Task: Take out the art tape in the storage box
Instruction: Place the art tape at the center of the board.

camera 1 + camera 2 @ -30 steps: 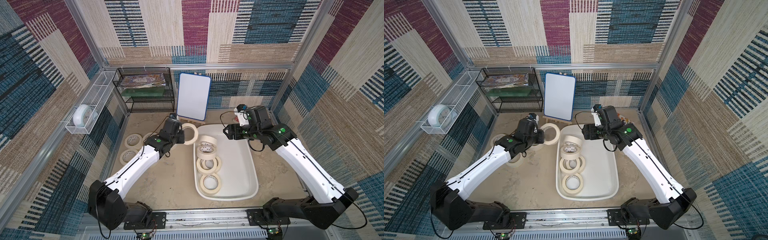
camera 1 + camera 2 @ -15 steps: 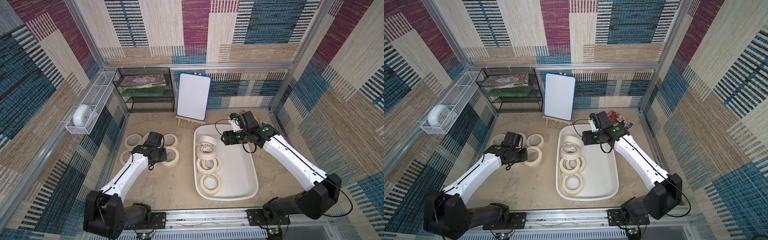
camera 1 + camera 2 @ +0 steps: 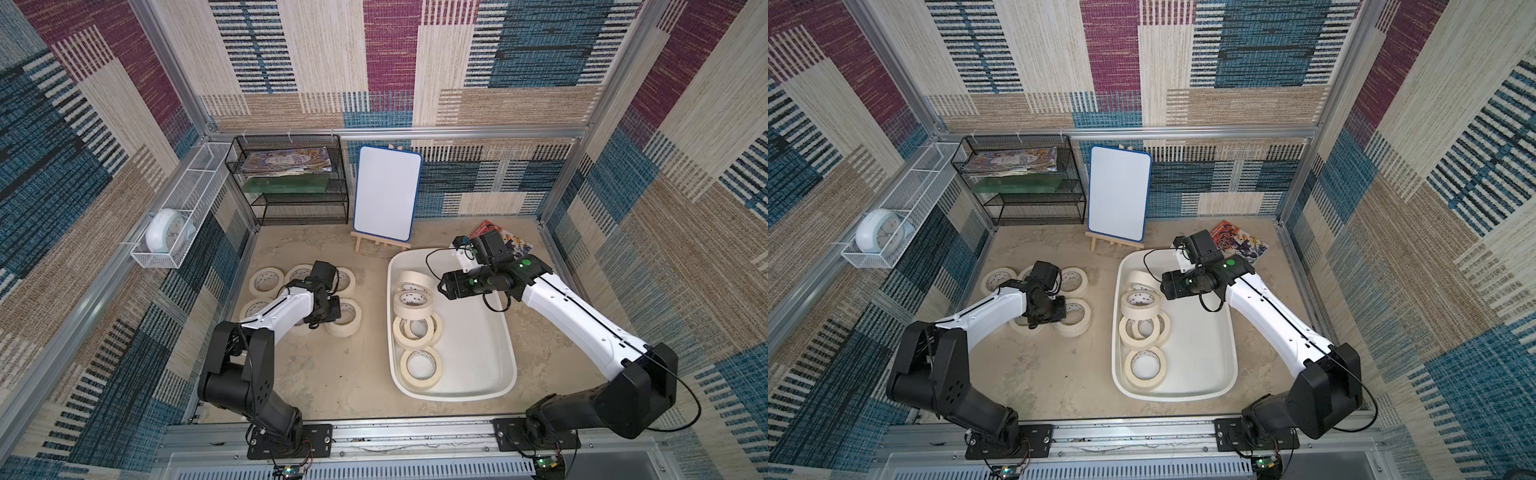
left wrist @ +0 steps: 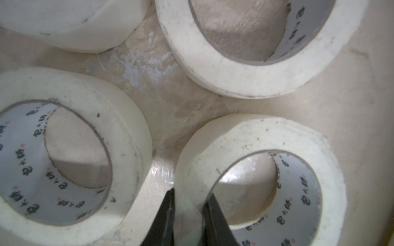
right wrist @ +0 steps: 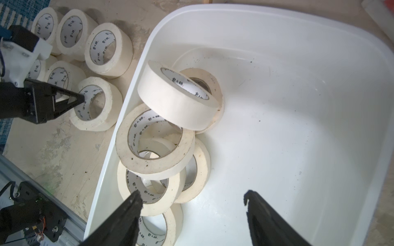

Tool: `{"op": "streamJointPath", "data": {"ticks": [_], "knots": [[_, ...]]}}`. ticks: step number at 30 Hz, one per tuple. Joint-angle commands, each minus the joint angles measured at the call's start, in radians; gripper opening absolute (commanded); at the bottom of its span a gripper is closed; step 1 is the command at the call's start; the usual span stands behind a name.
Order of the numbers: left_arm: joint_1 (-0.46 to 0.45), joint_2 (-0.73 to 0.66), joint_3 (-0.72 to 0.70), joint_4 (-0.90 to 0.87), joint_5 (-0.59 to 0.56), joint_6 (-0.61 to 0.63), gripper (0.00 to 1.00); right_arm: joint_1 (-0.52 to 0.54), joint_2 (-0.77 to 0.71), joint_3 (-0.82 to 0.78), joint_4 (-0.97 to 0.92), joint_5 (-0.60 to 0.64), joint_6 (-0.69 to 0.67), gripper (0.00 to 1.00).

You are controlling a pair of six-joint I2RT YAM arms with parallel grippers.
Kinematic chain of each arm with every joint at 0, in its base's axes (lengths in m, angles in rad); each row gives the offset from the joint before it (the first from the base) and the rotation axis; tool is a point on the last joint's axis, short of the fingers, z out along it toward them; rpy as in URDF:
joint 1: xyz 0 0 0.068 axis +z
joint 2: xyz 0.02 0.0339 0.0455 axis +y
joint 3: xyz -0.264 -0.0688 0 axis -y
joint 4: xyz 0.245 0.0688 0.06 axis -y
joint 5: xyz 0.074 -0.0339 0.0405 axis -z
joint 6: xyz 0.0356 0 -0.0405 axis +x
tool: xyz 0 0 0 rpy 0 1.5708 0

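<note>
Several cream rolls of art tape lie piled along the left side of the white storage box, as both top views show. Several more rolls lie on the floor left of the box. My left gripper is shut on the wall of one of those floor rolls, one finger inside its core and one outside; that roll sits level with its neighbours. My right gripper hangs open over the box beside the piled rolls, holding nothing.
At the back stand a black mesh rack and a whiteboard on a small easel. On the left wall hangs a white wire basket with a clock in it. A comic book lies behind the box.
My left gripper carried its roll from the box's back-left corner down among the floor rolls. My right gripper moved lower over the box and stayed open.
</note>
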Motion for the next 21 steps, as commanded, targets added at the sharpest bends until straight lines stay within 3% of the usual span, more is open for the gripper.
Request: {"op": "streamJointPath", "data": {"ticks": [1,7,11,14,18,21], "knots": [[0.009,0.036,0.015,0.024,-0.028,0.022,0.00,0.017,-0.020,-0.029,-0.028,-0.046,-0.011,0.79],[0.026,0.066,0.022,0.022,-0.037,0.034,0.01,0.110,-0.039,-0.143,-0.004,-0.077,0.056,0.76],[0.028,0.023,0.027,0.002,-0.036,0.041,0.28,0.130,-0.020,-0.183,0.028,-0.091,0.074,0.75],[0.028,-0.024,0.031,-0.012,-0.035,0.041,0.42,0.130,-0.007,-0.219,0.090,-0.105,0.091,0.74],[0.027,-0.098,0.024,-0.014,0.018,0.053,0.56,0.130,0.046,-0.219,0.153,-0.100,0.096,0.68],[0.024,-0.168,0.019,-0.033,0.075,0.047,0.60,0.131,0.081,-0.225,0.211,-0.119,0.120,0.64]]}}
